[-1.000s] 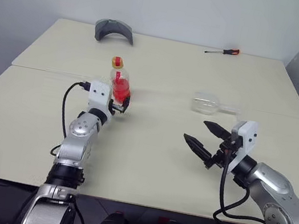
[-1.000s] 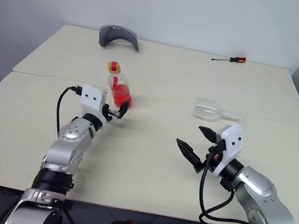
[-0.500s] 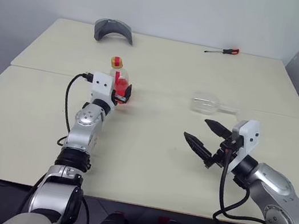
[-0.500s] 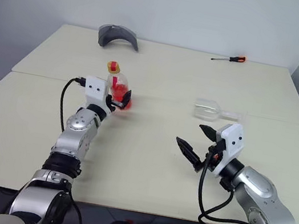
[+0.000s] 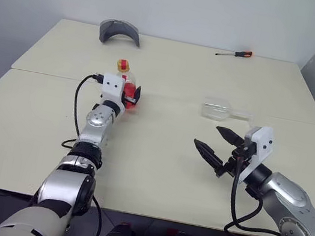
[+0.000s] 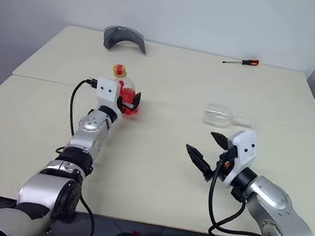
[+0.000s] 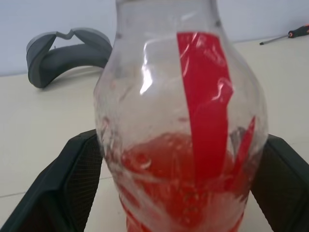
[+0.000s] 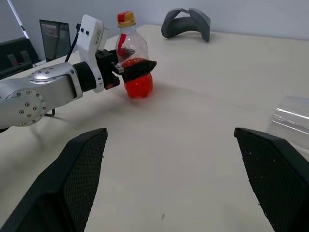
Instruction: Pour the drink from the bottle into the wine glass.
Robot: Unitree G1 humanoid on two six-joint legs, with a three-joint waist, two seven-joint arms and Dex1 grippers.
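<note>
Left eye view: we are reaching our left gripper [image 5: 129, 95] out to the bottle [image 5: 127, 86], which is standing upright on the cream table [image 5: 155, 166], its long axis vertical and its yellow cap [image 5: 123, 65] pointing straight up. The bottle is sitting a little left of the table's middle, just in front of the seam between the two tabletops. In the left wrist view the fingers [image 7: 67, 186] are flanking the rounded body on both sides, right against it, though we cannot tell whether they are actually clamping it yet. The drink [image 7: 183, 193], bright red, is filling only the lower part of the bottle.

Our right gripper [image 5: 215, 145] is hanging above the table on the right side, jaws spread wide and gripping nothing, pointing towards the left.

The wine glass [image 5: 220, 111] is lying on its side near the seam, well apart from the bottle and just beyond the right gripper. Its long axis is running across the table, bowl towards the bottle, stem pointing right.

At the far edge we are seeing a grey curved object [image 5: 120, 31] and a red-handled screwdriver [image 5: 234, 54].
</note>
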